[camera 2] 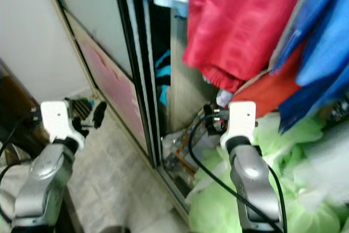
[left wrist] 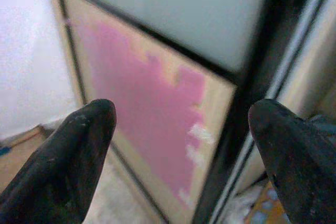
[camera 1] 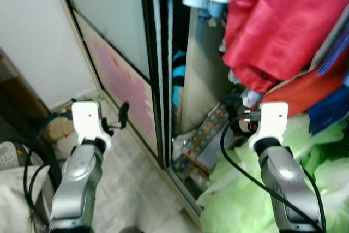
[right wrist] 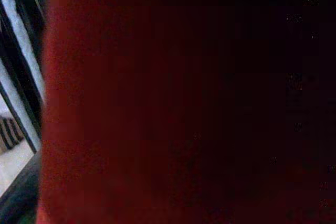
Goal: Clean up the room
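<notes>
Two silver arms are reaching up in front of an open closet. The left claw (left wrist: 181, 145) is hanging wide open with nothing in it, and its two black fingers (left wrist: 68, 156) are pointing at the sliding door (camera 1: 117, 88), the one with a pink panel low down. It is near the door but not touching it, maybe because the door is next to be pushed. The right claw (camera 1: 244, 117) is sitting up close to the red clothes (camera 1: 278, 25) hanging in the closet, and its camera is seeing mostly dark red cloth. Nobody can tell if this claw is open or closed, because the cloth is hiding its fingers. Some blue clothes (camera 2: 322, 42) are hanging beside the red ones. A fluffy green pile (camera 1: 245, 189) is spilling out at the bottom, under the right arm, so the closet is looking too full to close. A box with round things (camera 1: 204, 140) is lying low inside the closet, by the door track. The room is probably still messy, and the tidying is looking far from done.
</notes>
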Robot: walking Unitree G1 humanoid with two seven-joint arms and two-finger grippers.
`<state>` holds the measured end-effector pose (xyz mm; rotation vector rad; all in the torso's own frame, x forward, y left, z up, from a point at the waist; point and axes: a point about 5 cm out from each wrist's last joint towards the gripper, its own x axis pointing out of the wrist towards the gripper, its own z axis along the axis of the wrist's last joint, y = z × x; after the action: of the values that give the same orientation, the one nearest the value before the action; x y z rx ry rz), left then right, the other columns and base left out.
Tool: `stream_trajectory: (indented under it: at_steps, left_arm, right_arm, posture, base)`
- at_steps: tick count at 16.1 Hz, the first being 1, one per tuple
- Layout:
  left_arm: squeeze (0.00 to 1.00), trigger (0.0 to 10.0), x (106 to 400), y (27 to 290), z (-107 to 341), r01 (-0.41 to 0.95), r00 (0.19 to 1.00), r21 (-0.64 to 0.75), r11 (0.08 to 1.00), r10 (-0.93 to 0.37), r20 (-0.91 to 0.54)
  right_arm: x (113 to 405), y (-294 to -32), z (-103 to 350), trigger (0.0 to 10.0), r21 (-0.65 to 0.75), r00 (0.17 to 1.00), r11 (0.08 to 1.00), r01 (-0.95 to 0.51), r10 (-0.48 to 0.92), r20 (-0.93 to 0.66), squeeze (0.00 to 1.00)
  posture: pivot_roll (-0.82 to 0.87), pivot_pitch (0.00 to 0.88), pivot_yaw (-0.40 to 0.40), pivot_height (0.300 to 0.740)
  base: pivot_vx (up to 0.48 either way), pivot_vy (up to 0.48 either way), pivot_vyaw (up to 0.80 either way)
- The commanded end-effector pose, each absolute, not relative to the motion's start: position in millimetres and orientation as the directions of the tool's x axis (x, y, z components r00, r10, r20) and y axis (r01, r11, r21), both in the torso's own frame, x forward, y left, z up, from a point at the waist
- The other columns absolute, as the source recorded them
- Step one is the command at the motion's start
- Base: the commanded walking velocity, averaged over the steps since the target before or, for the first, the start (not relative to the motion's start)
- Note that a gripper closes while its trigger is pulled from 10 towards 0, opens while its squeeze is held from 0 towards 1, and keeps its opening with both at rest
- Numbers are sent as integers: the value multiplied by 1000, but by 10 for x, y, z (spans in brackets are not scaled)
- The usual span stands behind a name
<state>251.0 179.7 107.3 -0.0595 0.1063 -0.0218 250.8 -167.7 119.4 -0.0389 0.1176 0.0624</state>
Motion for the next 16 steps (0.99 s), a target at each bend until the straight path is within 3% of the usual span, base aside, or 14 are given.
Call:
stream_trajectory:
  at_steps: [1,3,4,7,9,11,13,16]
  left_arm:
    - [0,10000,2499,1832,1085,2,995,-50,999,-7,-100]
    - [0,10000,2535,1760,1077,78,990,-38,996,-81,-112]
    - [0,10000,2564,1736,1085,121,986,-30,992,-124,-116]
    - [0,10000,2585,1724,1083,155,980,-17,988,-156,-124]
    - [0,10000,2602,1717,1079,173,977,-16,985,-174,-124]
    - [0,10000,2629,1700,1068,183,975,-18,983,-183,-125]
    - [0,10000,2638,1638,1045,206,970,-26,978,-207,-129]
    - [0,10000,2642,1540,1038,235,963,-33,971,-238,-124]
  right_arm:
    - [2458,-1560,1098,10000,-17,978,992,-123,119,-171,0]
    - [2223,-1865,1227,10000,-224,995,971,79,-92,-48,0]
    - [2094,-1934,1294,10000,-358,994,927,112,-108,32,0]
    - [1986,-1948,1292,10000,-385,993,915,116,-117,22,0]
    - [1666,-2030,1132,10000,-326,989,944,57,-98,-113,0]
    - [1501,-2033,1143,10000,-384,992,923,29,-74,-102,0]
    - [1544,-1966,1241,10000,-462,1000,887,-8,-6,-27,0]
    - [1918,-1669,1336,10000,-419,986,898,-131,163,41,0]
  posture:
    - [21,0,-55,740]
    - [-9,0,-7,740]
    - [-21,0,12,740]
    - [-34,0,31,740]
    - [-60,0,40,740]
    - [-78,0,53,740]
    - [-94,0,66,740]
    - [-82,0,61,740]
  base:
    - [0,0,0]
    - [0,0,0]
    - [0,0,0]
    - [0,0,0]
    - [0,0,0]
    - [0,0,0]
    - [0,0,0]
    - [0,0,0]
